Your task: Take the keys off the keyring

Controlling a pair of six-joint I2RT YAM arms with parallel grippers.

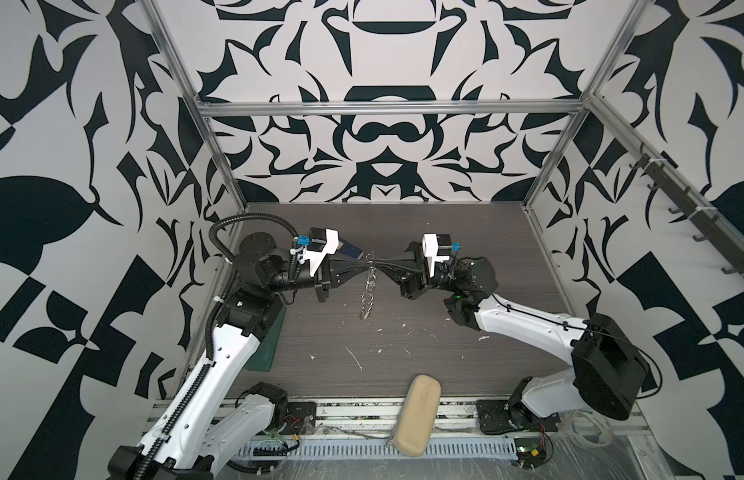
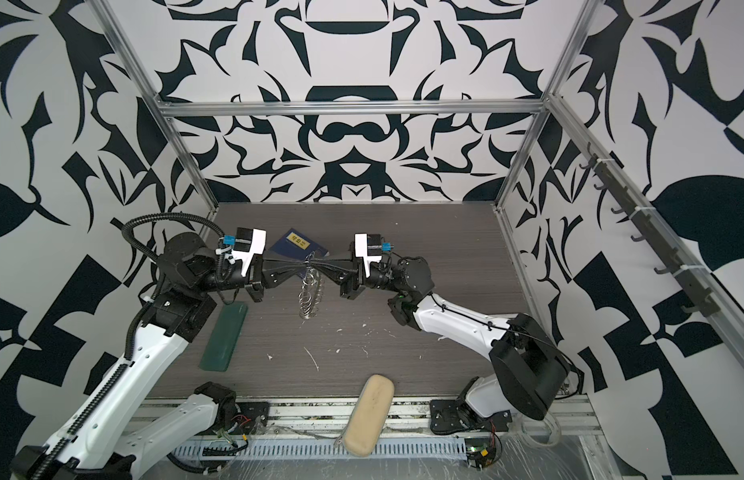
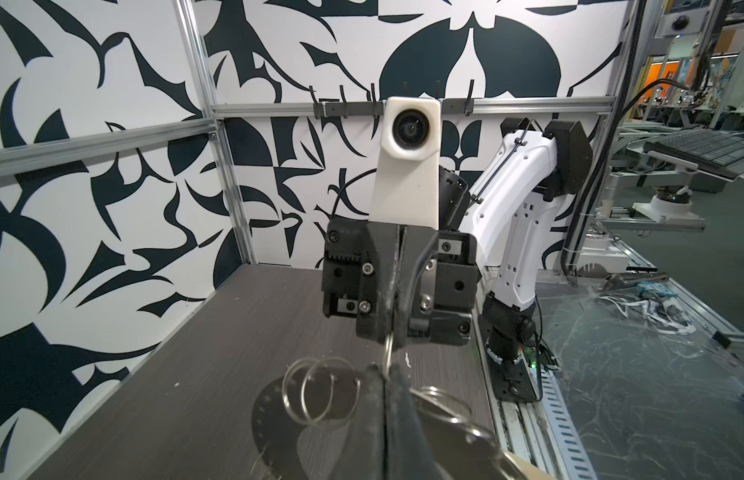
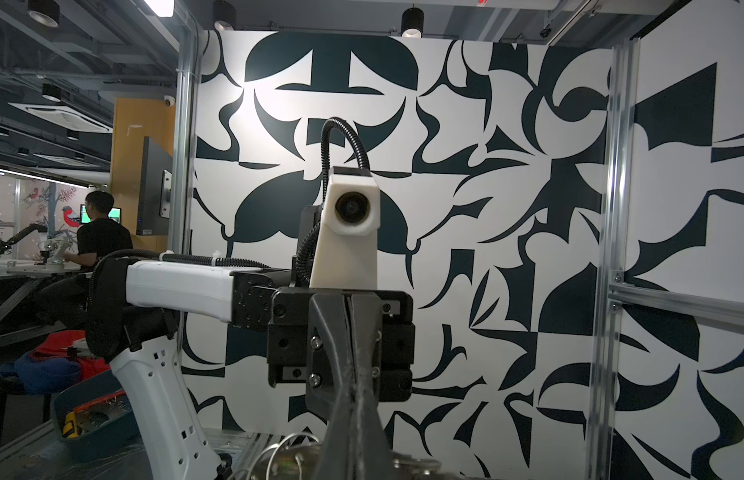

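Note:
The keyring (image 1: 368,291) hangs edge-on above the table in both top views (image 2: 308,291), with its wire split rings stacked down its rim. My left gripper (image 1: 367,262) and right gripper (image 1: 378,262) meet tip to tip at its top. Both are shut on one split ring (image 3: 389,351). In the left wrist view the flat grey disc (image 3: 274,419) and loose split rings (image 3: 320,390) hang beside the left fingers (image 3: 372,415). The right wrist view shows the right fingers (image 4: 353,419) pressed together, with rings (image 4: 287,453) below them. I cannot make out the keys among the rings.
A blue booklet (image 2: 297,245) lies behind the grippers. A dark green flat case (image 2: 224,336) lies on the left of the table, and a beige pouch (image 1: 416,409) sits across the front rail. White specks dot the wood-grain table (image 1: 445,340). A hook rail (image 1: 694,224) runs along the right wall.

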